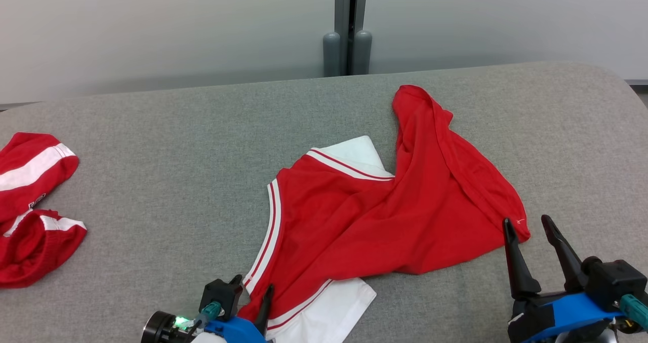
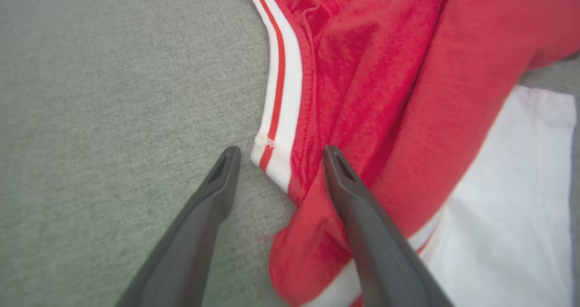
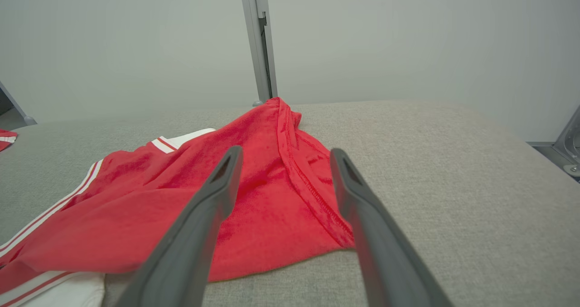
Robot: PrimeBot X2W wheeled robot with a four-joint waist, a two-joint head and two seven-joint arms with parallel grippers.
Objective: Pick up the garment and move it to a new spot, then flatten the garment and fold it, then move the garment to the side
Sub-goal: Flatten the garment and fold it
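on grey felt [image 1: 177, 145], crumpled red garment [image 1: 385, 211]

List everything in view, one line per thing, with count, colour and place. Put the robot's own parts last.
red garment: one, red with white striped trim and white panels, crumpled at the table's middle.
red-and-white bundles: two, red with white bands, at the table's left edge.
table: one, grey fabric top, under everything.
post: one, grey, behind the table.
wall: pale grey panels, at the back.
left pincer: one, dark fingers, open, straddling the garment's striped near edge.
right pincer: one, dark fingers, open, at the garment's right corner, gripping nothing.
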